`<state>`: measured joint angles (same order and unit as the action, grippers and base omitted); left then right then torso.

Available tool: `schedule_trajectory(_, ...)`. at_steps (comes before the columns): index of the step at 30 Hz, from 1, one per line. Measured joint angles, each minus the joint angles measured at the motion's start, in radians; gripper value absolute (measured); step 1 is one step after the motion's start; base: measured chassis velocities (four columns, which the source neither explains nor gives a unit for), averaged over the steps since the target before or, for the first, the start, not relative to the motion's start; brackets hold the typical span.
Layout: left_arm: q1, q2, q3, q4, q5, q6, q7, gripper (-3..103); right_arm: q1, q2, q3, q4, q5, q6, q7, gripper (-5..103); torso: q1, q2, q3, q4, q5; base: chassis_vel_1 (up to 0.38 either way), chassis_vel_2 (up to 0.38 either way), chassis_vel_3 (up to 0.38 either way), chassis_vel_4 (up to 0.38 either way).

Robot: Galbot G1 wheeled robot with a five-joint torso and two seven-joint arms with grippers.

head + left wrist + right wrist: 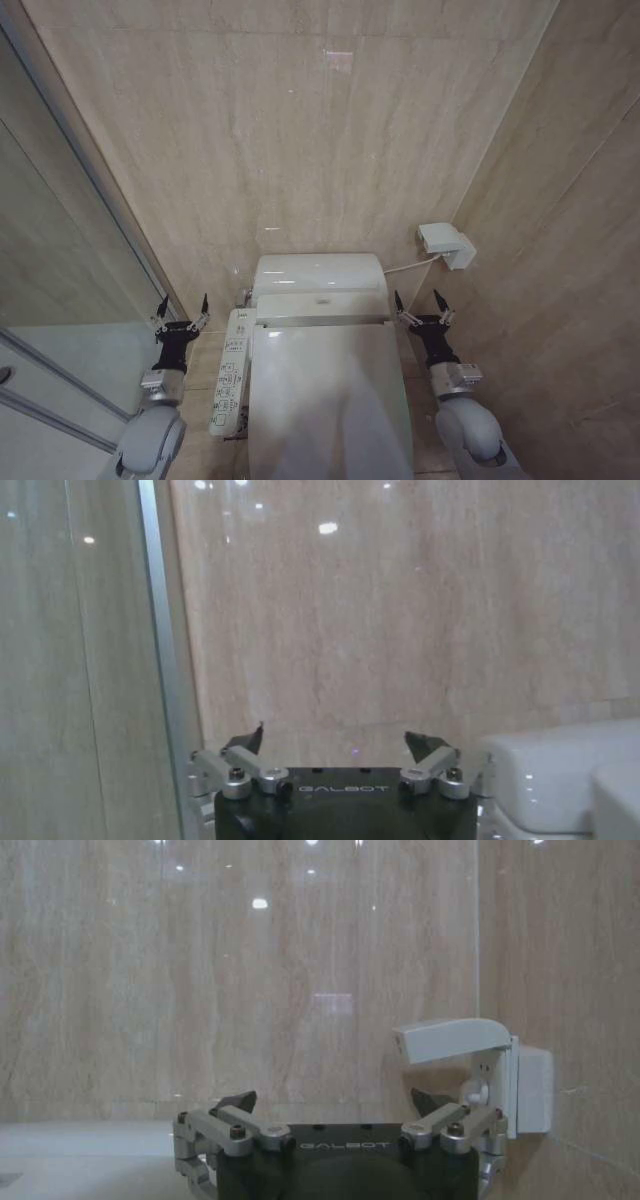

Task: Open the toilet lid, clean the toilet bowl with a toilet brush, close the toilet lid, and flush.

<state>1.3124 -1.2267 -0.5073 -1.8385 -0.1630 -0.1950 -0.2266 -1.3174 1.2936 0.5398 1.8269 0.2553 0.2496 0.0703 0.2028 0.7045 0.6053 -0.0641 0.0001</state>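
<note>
The toilet lid [325, 400] is a glossy white oval cover lying shut over the toilet, so the toilet bowl is hidden beneath it. My left gripper [183, 310] hovers open to the left of the toilet, level with the tank [318, 277], with nothing between its fingers; in the left wrist view the left gripper [335, 744] faces the beige wall with the tank [555, 780] beside it. My right gripper [421, 305] is open and empty on the toilet's right side; in the right wrist view the right gripper [335, 1102] points at the wall. The toilet brush is out of view.
A long white control panel [231, 372] with buttons runs along the toilet's left side. A white wall box [446, 243] [480, 1065] with a cable sits on the right wall. A glass partition with a metal frame [75, 190] [165, 660] closes off the left.
</note>
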Motion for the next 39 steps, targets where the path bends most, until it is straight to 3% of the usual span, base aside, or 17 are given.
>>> schedule_trajectory(5, 0.035, -0.021, 0.001, -0.041, -0.008, 0.001, 0.025, 88, 0.000, 0.000, 0.000, 0.000, 0.000, 0.000, 0.000, 100, 0.000, 0.000, 0.000, 0.0000, 0.0001, 0.000, 0.000, 0.000, 0.000)
schedule_trajectory(6, 0.039, -0.026, 0.004, -0.046, -0.006, 0.000, 0.029, 100, 0.000, 0.000, 0.000, 0.000, 0.000, 0.000, 0.000, 100, 0.000, 0.000, 0.000, 0.0000, -0.0001, 0.000, 0.000, 0.000, 0.000)
schedule_trajectory(39, 0.065, -0.040, 0.001, -0.062, 0.040, -0.026, 0.041, 100, 0.000, 0.000, 0.000, 0.000, 0.000, 0.000, 0.000, 100, 0.000, 0.000, 0.000, 0.0000, -0.0001, 0.000, 0.000, 0.000, 0.000)
